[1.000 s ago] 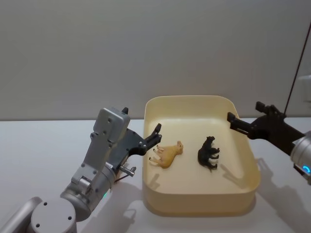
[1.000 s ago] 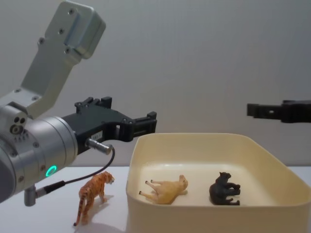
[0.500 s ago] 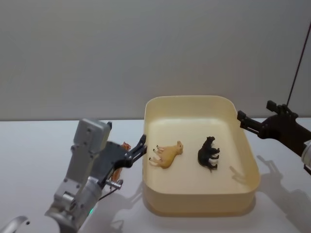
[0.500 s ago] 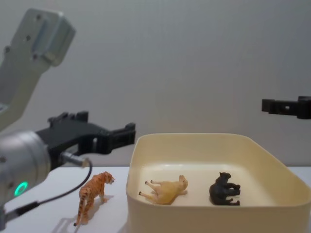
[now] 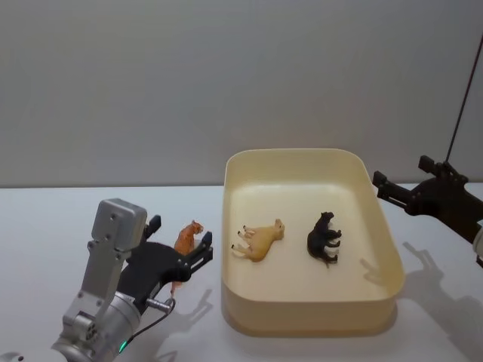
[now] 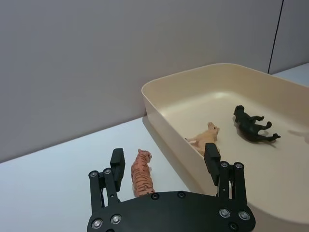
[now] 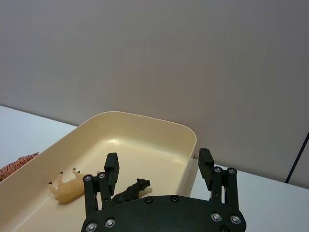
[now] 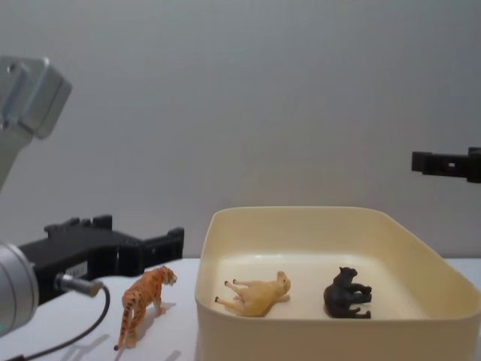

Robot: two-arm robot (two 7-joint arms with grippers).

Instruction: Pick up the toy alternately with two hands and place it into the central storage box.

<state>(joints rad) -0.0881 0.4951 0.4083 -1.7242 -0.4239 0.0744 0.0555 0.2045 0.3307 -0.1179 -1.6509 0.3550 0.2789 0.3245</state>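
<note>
Head view: three animal figurines are showing, one central storage box (image 5: 386,280) and two pincers. The tan figurine (image 5: 259,240) and the black figurine (image 5: 324,237) are lying on their sides on the box floor, well apart. The orange tiger toy (image 5: 185,241) is standing on the white table (image 5: 45,226), just outside the box's left wall. The left pincer (image 5: 190,254) is sitting low over the table with its tips at the tiger, one fingertip on either side. The right pincer (image 5: 379,182) is hanging beside the box's far right corner, outside the rim.

Left wrist view: the left pincer (image 6: 165,164) is standing released, fingers spread wide. The tiger (image 6: 141,172) is lying between them, nearer one finger, touching neither. Its long axis is running along the pincer's reach, head pointing away from the palm, parallel with the box wall (image 6: 166,133).

Right wrist view: the right pincer (image 7: 159,173) is likewise standing released, gripping nothing, with the black figurine (image 7: 128,190) and tan figurine (image 7: 70,185) lying in the box (image 7: 186,159) beyond it.

Chest view: the tiger (image 8: 143,302) is standing upright on all four legs, head raised towards the box (image 8: 316,347). The left pincer (image 8: 169,244) is showing beside it, slightly higher than its back. The right pincer (image 8: 421,161) is hanging high above the box's right end.
</note>
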